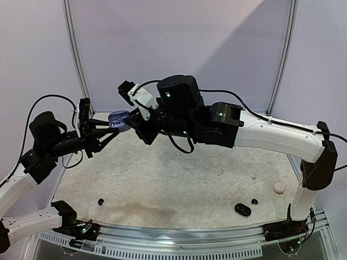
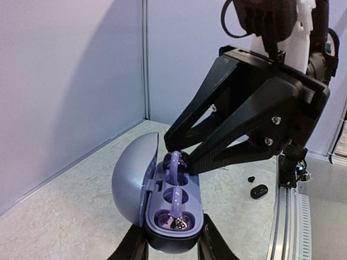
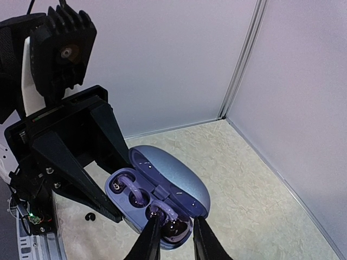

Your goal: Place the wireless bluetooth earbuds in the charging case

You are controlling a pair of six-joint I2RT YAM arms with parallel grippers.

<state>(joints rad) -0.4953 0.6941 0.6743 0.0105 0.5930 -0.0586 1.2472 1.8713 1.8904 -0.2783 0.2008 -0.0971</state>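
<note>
Two arms met in mid-air. At left, our left gripper (image 1: pixel 113 130) clamped its jaws on the open charging case (image 2: pixel 133 187), steadying it with the sockets exposed. One purple earbud (image 2: pixel 179 219) sat seated inside. The right gripper (image 3: pixel 176 219), jaws narrow, pinched the second earbud (image 3: pixel 174 230) at its socket, apparently to seat it. Farther right, a loose black bud (image 1: pixel 254 202) lay on the table (image 1: pixel 162 179).

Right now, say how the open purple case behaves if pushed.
The purple case is probably stiff: hard moulded shell. Smooth and rounded, pinched at one end by the left fingers, it could twist or slip. Its open hinged lid may swing.
</note>
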